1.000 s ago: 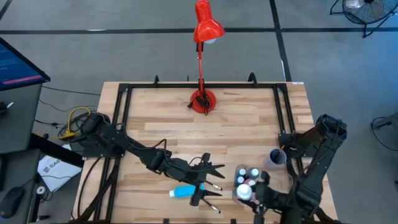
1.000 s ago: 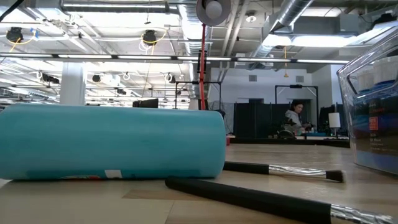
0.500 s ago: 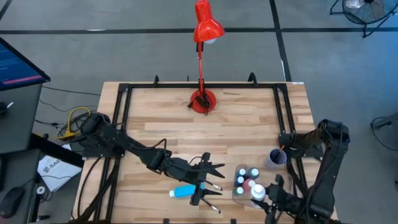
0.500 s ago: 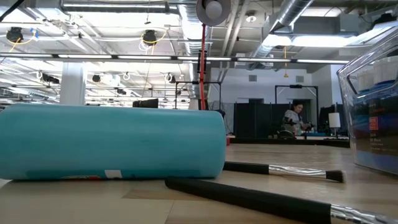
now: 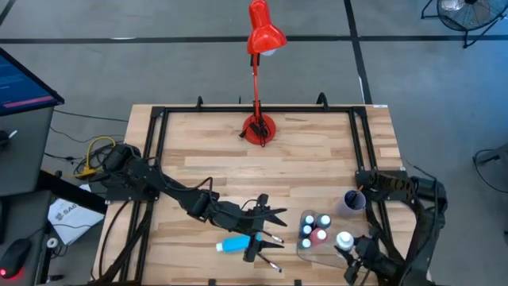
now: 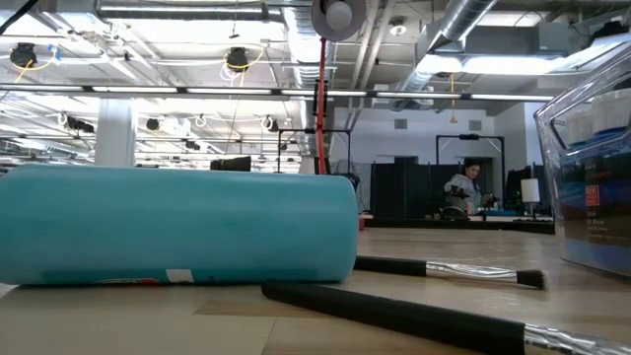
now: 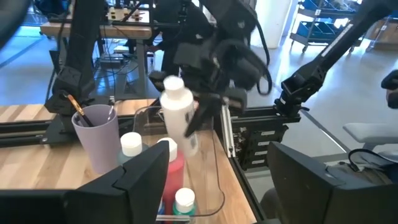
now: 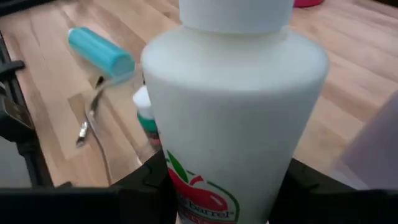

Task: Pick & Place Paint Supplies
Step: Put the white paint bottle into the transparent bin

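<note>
My right gripper [image 5: 350, 249] is shut on a white paint bottle [image 5: 344, 238] over the right end of the clear tray [image 5: 305, 251]. The tray holds several white-capped bottles, one red [image 5: 317, 235]. A teal tube [image 5: 236, 244] lies on its side on the table, with thin dark paintbrushes [image 5: 272, 238] beside it. My left gripper [image 5: 272, 231] hovers open just right of the tube, above the brushes. The low view shows the tube [image 6: 177, 227] and two brushes [image 6: 449, 268] resting flat on the wood. My right gripper pinches the white bottle's body [image 7: 188, 127] between its two fingers, below the shoulder. The fingers [image 7: 208, 112] come at it slanting down from the table's right near side. The bottle hangs clear above the tray, cap up, slightly tilted.
A lilac cup [image 5: 354, 200] with a brush in it stands just behind the tray, close to the right arm. The red desk lamp [image 5: 259, 127] stands at the far middle. The black frame rail [image 5: 367, 171] runs along the table's right side.
My right gripper has carried the white bottle toward the table's right edge, from over the tray's left part to its right end, sinking a little and turning at the wrist. It has stayed shut on the bottle.
</note>
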